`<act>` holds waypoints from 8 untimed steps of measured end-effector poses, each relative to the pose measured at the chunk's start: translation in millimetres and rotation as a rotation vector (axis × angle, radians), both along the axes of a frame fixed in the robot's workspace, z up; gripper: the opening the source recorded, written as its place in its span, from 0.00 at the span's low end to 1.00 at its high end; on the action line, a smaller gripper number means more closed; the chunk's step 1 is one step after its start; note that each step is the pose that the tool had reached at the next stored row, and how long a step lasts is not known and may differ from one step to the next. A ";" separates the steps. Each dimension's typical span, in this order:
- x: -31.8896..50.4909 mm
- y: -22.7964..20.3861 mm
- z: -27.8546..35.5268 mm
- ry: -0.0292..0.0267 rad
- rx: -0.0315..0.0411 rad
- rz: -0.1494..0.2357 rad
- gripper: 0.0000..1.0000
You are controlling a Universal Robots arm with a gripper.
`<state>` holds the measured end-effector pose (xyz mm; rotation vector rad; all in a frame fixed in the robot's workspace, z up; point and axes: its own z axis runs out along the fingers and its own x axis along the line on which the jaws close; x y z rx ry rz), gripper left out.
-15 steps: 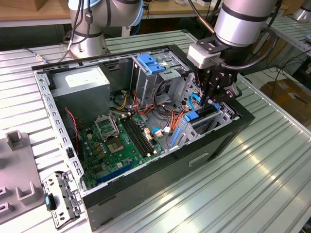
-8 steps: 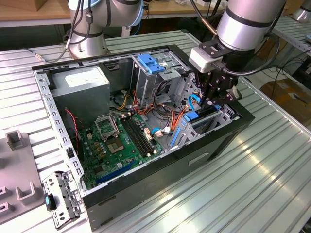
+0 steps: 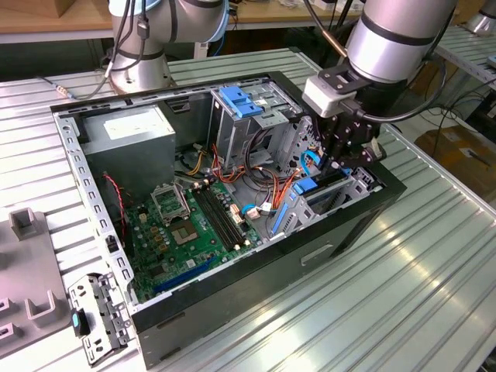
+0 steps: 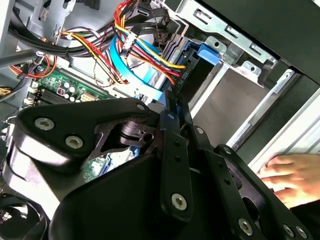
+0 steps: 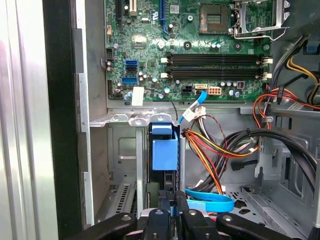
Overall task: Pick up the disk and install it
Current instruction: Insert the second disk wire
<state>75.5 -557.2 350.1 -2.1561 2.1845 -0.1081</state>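
Already upright in its bay: disk [image 5: 164,152].

Ribbed metal table [image 3: 403,271], wooden bench [image 3: 46,15]

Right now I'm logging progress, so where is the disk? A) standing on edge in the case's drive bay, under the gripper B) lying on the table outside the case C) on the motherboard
A: the disk stands on edge in the metal drive bay, with the gripper right at it.
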 end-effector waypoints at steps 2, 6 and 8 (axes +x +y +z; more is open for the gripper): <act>0.0 0.0 -0.7 0.0000 0.0000 0.000 0.16; 0.0 0.0 -2.5 0.0000 0.0006 0.000 0.16; 0.0 0.0 -3.1 0.0000 0.0006 0.000 0.16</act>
